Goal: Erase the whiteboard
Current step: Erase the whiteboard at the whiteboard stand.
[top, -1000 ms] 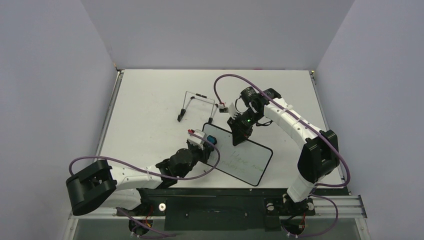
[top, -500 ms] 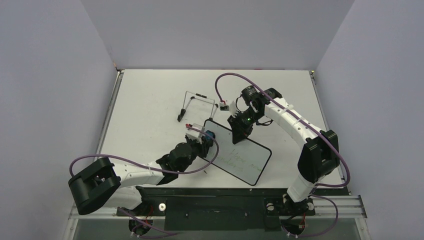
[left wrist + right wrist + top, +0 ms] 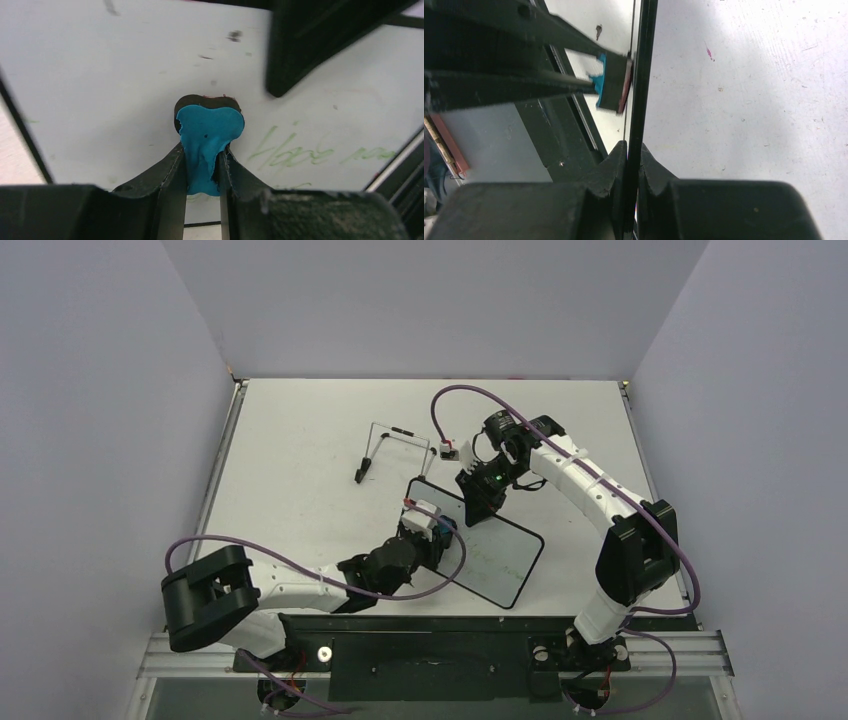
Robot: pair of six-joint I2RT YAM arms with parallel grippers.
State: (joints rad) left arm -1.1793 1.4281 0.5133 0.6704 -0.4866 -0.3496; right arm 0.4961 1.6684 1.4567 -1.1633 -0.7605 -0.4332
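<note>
The small rectangular whiteboard with the thin black frame lies near the middle of the table, between the two arms. In the top view its long axis runs from about 10 o'clock to 4 o'clock.

The right gripper comes in from 12 o'clock. Its jaws are nearly closed and pinch the far long edge of the board; in the right wrist view the black frame passes straight up between them. Whether this edge is lifted off the table, I cannot tell.

The left gripper reaches from 8 o'clock, and its jaws are narrow and clamp the small blue eraser. In the left wrist view the dark underside of the eraser seems to press on the white surface.

The faint green handwriting stands at about 4 o'clock from the eraser in that view, near it but apart. The surface at 10 o'clock from the eraser looks already clean.

I judge that the wiping is under way but not finished. The coming stroke should go along the long axis towards the writing. This is work for the left arm, because the right one is busy with steadying the board.
</note>
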